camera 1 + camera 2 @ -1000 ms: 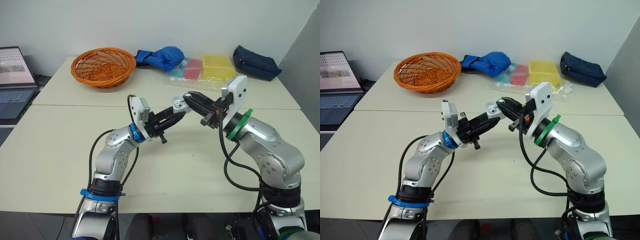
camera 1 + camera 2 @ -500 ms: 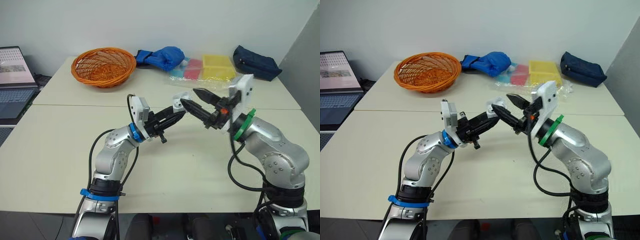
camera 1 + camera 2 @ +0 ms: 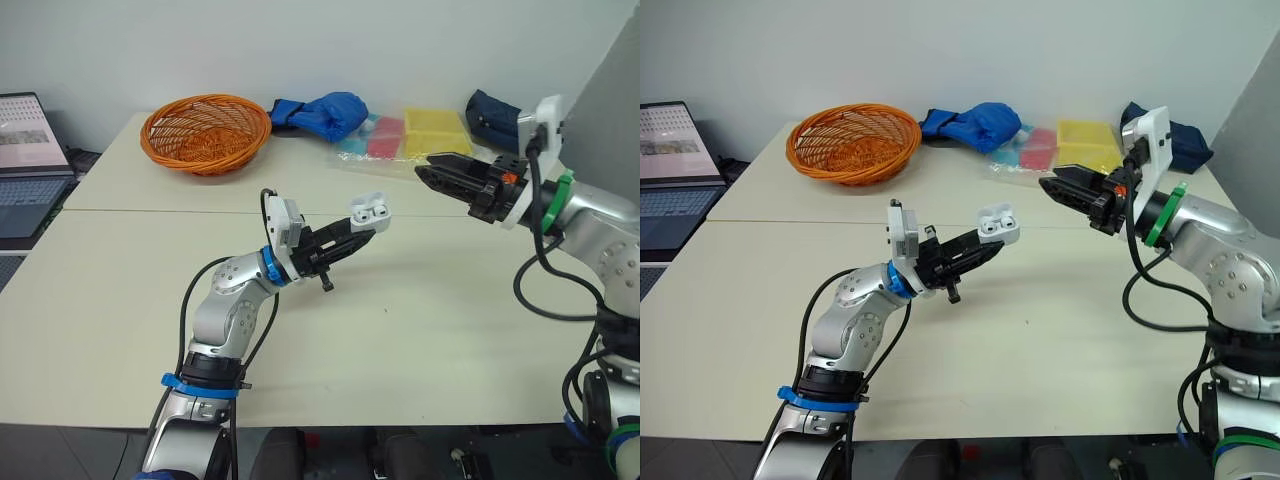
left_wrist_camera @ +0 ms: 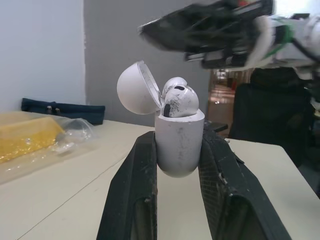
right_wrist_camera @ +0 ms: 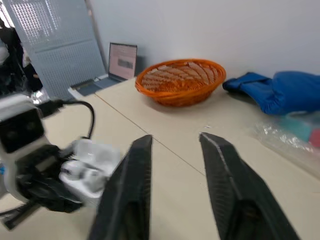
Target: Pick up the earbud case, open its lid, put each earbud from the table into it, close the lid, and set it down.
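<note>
1. A white rounded plastic earbud case (image 3: 368,210) is clamped in the left gripper (image 3: 358,233), above the middle of the cream table (image 3: 420,330).
2. The left wrist view shows its lid (image 4: 132,90) hinged open and two white earbuds (image 4: 177,100) seated inside.
3. The right gripper (image 3: 1048,184) is held spread and empty toward the table's far right edge, apart from the case.

Left gripper (image 3: 362,228) raised mid-air, jaws clamped; right gripper (image 3: 428,170) well apart, jaws parted, pointing leftward.

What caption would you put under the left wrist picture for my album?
Left gripper holding the open earbud case, two earbuds seated inside, right gripper beyond it.
</note>
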